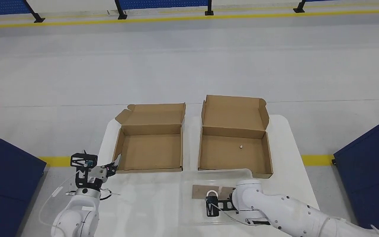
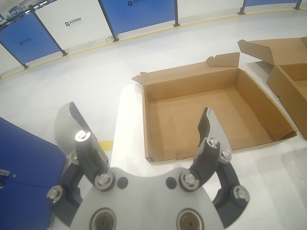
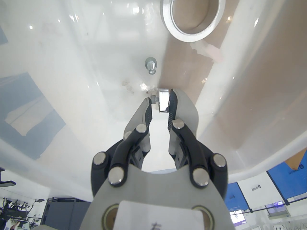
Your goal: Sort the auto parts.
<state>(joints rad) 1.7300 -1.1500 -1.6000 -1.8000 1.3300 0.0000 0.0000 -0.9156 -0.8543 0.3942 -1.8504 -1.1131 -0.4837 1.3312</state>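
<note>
Pinching a probable bolt (image 3: 163, 103): right gripper (image 3: 160, 99).

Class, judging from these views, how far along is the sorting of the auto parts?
Done: one tiny pale part lies in the right box. In hand: the right gripper is shut on a small metal part in the tray. Remaining: a metal ring and a bolt. The left gripper is open beside the left box.

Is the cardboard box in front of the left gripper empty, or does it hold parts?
Empty. In the left wrist view the floor of the box is bare brown cardboard, no parts on it.
</note>
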